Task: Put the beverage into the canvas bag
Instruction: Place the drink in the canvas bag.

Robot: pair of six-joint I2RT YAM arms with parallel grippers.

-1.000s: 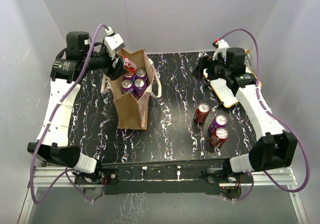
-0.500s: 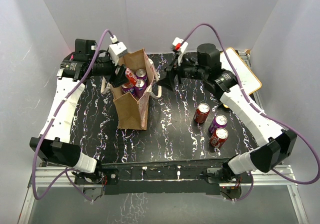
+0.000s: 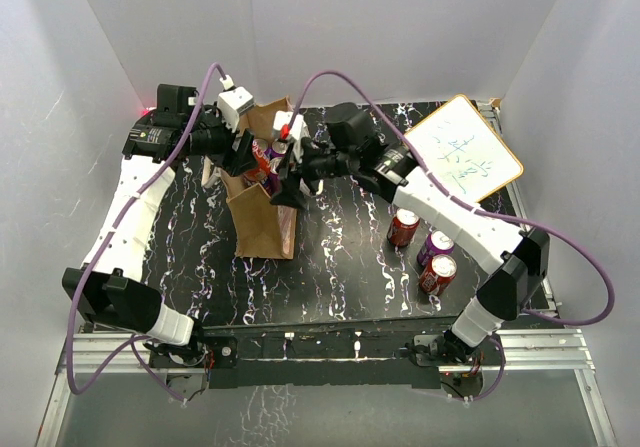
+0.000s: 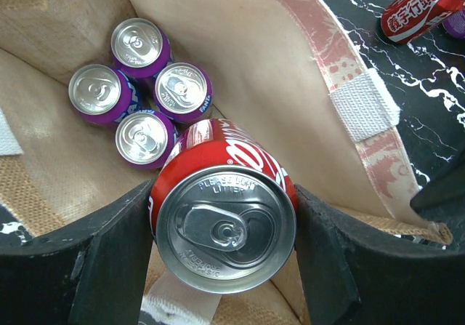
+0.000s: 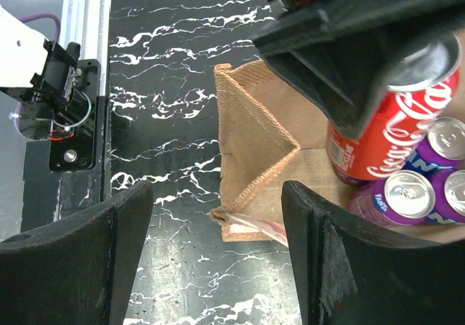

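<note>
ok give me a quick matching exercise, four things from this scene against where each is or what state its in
Things:
1. red can
2. purple cans
3. right hand
4. whiteboard

Places or states:
a. open, at the rim of the bag
b. upright at the bottom of the bag
c. at the far right corner of the table
d. gripped by the left hand over the bag's mouth

Pairs: 1-d, 2-b, 3-a, 4-c
</note>
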